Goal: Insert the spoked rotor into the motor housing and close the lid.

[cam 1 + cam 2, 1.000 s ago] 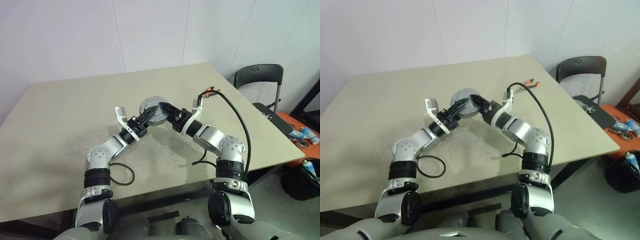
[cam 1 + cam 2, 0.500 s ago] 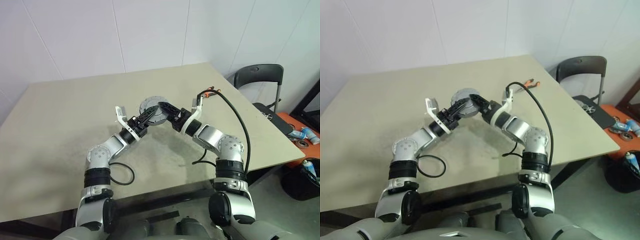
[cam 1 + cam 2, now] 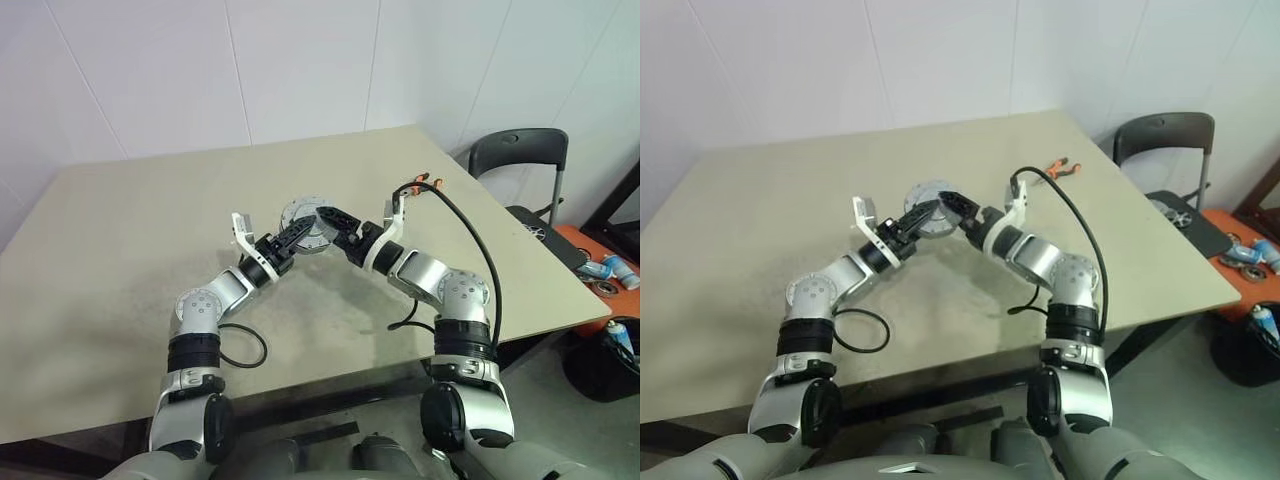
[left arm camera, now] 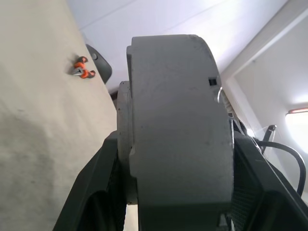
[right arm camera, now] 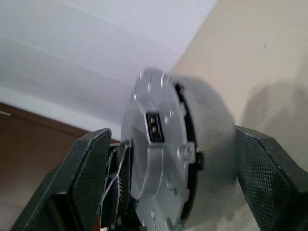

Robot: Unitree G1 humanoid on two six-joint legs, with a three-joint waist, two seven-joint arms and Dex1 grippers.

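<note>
The motor housing (image 3: pixel 303 217), a short round grey cylinder, hangs above the middle of the table between both arms. My left gripper (image 3: pixel 296 231) is shut on it, and in the left wrist view its curved grey wall (image 4: pixel 178 120) sits clamped between the two black fingers (image 4: pixel 96 192). My right gripper (image 3: pixel 328 219) is open, its fingers (image 5: pixel 91 178) spread wide on either side of the housing's silver end plate (image 5: pixel 159 144), which carries a small socket. The spoked rotor is hidden. I cannot tell the lid apart from the housing.
Orange-handled pliers (image 3: pixel 425 183) lie near the table's far right edge. A black chair (image 3: pixel 517 150) stands past that corner. A loop of black cable (image 3: pixel 245 348) hangs from my left arm. Cans and a dark bin (image 3: pixel 610 340) are at right.
The right gripper's fingers have spread apart off the housing. The left gripper keeps its hold. Both hands have barely shifted.
</note>
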